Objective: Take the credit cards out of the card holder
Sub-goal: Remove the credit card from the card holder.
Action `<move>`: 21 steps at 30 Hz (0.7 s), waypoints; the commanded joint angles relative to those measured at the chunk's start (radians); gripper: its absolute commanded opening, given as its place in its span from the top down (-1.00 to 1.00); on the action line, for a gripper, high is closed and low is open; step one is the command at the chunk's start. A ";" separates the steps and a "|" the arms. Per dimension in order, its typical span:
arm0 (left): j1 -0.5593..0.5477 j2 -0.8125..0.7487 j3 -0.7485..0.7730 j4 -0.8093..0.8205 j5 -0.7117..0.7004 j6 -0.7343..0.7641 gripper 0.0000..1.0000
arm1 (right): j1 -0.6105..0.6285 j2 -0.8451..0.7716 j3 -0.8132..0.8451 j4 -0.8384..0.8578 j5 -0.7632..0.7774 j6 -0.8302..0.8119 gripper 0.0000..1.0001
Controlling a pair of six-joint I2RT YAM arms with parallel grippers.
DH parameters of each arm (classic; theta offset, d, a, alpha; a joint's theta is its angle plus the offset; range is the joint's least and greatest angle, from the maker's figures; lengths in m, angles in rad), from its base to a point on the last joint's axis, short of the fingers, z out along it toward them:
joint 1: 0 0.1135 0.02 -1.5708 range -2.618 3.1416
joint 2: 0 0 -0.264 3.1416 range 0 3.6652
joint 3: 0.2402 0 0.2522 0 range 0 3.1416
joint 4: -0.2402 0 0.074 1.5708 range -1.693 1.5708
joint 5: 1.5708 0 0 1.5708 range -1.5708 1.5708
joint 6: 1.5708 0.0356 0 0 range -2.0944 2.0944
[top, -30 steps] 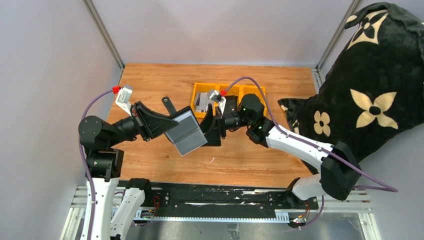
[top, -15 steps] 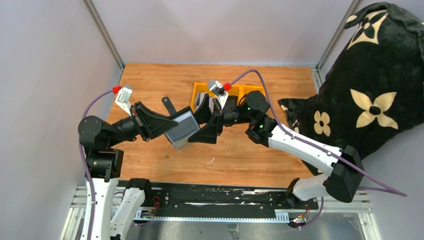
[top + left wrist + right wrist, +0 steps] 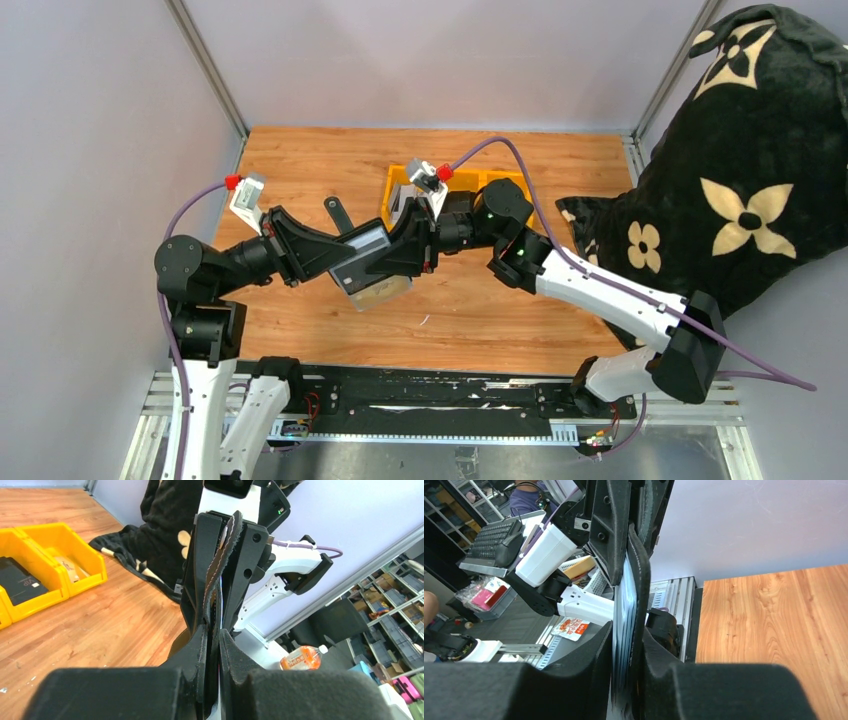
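The black card holder (image 3: 366,262) hangs in the air between both arms, grey inside facing up. My left gripper (image 3: 345,258) is shut on its left edge; in the left wrist view the fingers (image 3: 197,650) pinch the thin black edge, and the stitched holder (image 3: 220,565) rises ahead. My right gripper (image 3: 405,250) has come in from the right. In the right wrist view its jaws (image 3: 626,645) press on the pale stack of credit cards (image 3: 624,625) together with a black leaf of the holder (image 3: 640,580).
Yellow bins (image 3: 395,185) sit behind the right gripper, one holding a chunky black item (image 3: 17,580). A small black strap-like piece (image 3: 337,210) sticks out from the card holder in the air. A black flowered blanket (image 3: 760,170) fills the right side.
My right gripper has moved left onto the card holder and its jaws have closed round the cards. The holder has tipped more edge-on. My left gripper keeps its hold.
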State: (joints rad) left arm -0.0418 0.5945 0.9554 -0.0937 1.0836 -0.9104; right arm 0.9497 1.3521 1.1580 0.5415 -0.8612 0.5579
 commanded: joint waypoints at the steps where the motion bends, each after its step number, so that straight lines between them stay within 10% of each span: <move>1: 0.000 -0.014 0.014 -0.029 -0.025 0.023 0.58 | 0.015 0.009 0.066 -0.051 -0.004 0.006 0.56; 3: 0.000 -0.010 0.019 -0.061 -0.033 0.055 0.09 | 0.015 0.005 0.075 -0.069 -0.006 0.009 0.70; 7: 0.000 0.004 0.045 -0.118 -0.034 0.100 -0.21 | 0.016 -0.001 0.108 -0.188 0.001 -0.024 0.92; 15: 0.000 -0.042 -0.036 -0.249 0.062 0.250 -0.16 | 0.015 0.033 0.233 -0.382 -0.026 -0.066 1.00; 21: 0.000 -0.048 -0.039 -0.288 0.065 0.296 0.30 | 0.017 0.109 0.350 -0.516 -0.082 -0.071 1.00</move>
State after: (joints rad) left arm -0.0418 0.5571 0.9234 -0.3336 1.1244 -0.6697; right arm 0.9497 1.4220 1.4246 0.1123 -0.8829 0.4973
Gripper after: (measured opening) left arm 0.437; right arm 0.124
